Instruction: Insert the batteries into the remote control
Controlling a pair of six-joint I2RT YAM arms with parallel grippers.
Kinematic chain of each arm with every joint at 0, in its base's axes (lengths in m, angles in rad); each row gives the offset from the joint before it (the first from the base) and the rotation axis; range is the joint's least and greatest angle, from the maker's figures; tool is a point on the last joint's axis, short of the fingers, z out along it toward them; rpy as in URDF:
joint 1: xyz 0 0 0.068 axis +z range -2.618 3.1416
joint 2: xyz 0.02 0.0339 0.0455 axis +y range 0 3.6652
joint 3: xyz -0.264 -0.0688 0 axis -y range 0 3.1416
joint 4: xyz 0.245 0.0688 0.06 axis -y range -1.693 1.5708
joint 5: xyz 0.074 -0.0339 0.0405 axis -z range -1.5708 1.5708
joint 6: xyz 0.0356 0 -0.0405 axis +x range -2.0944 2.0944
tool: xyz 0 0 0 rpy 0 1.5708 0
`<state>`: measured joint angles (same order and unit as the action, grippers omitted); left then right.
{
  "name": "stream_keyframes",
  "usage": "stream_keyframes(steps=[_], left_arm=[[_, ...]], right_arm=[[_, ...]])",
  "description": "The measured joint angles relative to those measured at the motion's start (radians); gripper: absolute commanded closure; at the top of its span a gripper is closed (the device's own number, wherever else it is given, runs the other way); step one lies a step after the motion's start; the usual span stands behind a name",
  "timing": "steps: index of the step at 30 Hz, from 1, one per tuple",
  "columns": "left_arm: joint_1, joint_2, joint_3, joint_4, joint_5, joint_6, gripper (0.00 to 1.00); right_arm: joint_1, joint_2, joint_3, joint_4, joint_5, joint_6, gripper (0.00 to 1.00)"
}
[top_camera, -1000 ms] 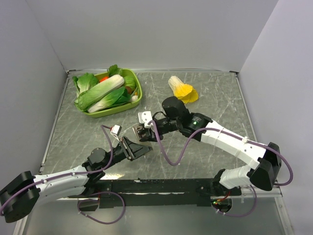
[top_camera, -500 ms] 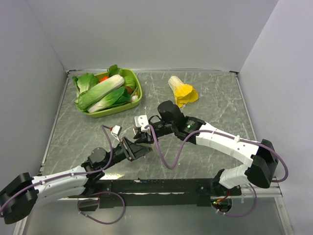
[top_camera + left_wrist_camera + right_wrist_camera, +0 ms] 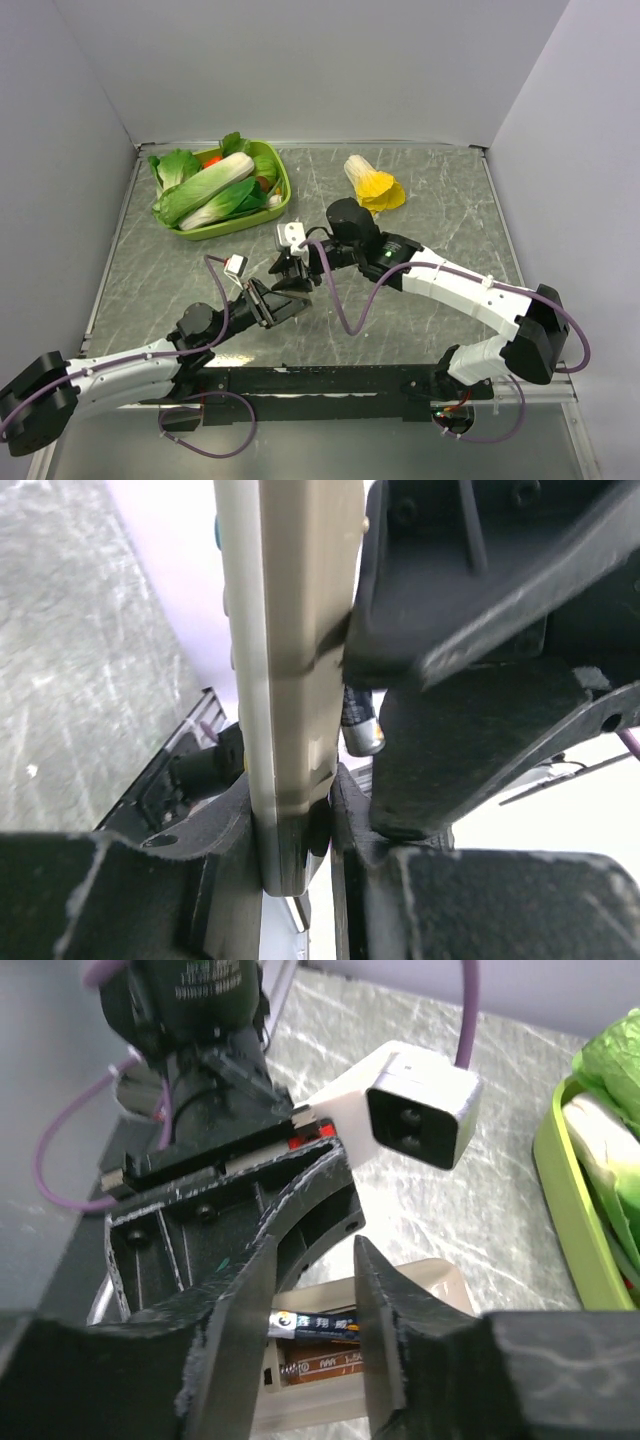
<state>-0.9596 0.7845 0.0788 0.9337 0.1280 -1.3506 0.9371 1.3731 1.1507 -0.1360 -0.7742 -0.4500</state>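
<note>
My left gripper (image 3: 295,825) is shut on the lower end of the grey-beige remote control (image 3: 290,630), holding it on edge; in the top view this gripper (image 3: 272,305) sits at the table's near middle. My right gripper (image 3: 290,275) is right against it from the far side. In the right wrist view its fingers (image 3: 312,1328) are opening around a dark battery (image 3: 315,1324) crosswise at the remote's open battery compartment (image 3: 345,1370). The slot beside it shows an orange label and a spring. The battery's metal end also shows in the left wrist view (image 3: 362,732). A second battery, with the orange label, lies in that slot.
A green tray (image 3: 284,196) of toy vegetables stands at the back left. A yellow-and-white toy cabbage (image 3: 375,185) lies at the back middle. Purple cables (image 3: 335,300) loop near both grippers. Grey walls close three sides.
My right gripper has moved slightly left. The left arm has barely moved.
</note>
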Motion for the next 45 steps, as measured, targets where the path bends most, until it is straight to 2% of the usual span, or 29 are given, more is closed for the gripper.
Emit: stream_keyframes(steps=[11,26,34,39,45], left_arm=[[-0.01,0.047,-0.008,0.114,0.008,-0.006,0.99],[-0.012,0.0,-0.013,0.08,0.008,-0.034,0.99],[-0.012,-0.011,-0.013,0.078,0.002,-0.034,0.99],[-0.012,0.019,-0.013,0.08,0.003,-0.034,0.99],[-0.012,0.031,-0.013,0.08,0.006,-0.034,0.99]], right_arm=[[-0.003,-0.01,0.013,0.047,-0.038,0.085,0.49],[-0.001,-0.021,-0.007,0.062,-0.027,0.076,0.49],[-0.001,-0.13,-0.007,0.062,-0.024,0.14,0.48],[-0.001,-0.212,-0.003,0.037,-0.003,0.141,0.55],[-0.001,-0.214,-0.005,-0.047,0.041,0.131,0.61]])
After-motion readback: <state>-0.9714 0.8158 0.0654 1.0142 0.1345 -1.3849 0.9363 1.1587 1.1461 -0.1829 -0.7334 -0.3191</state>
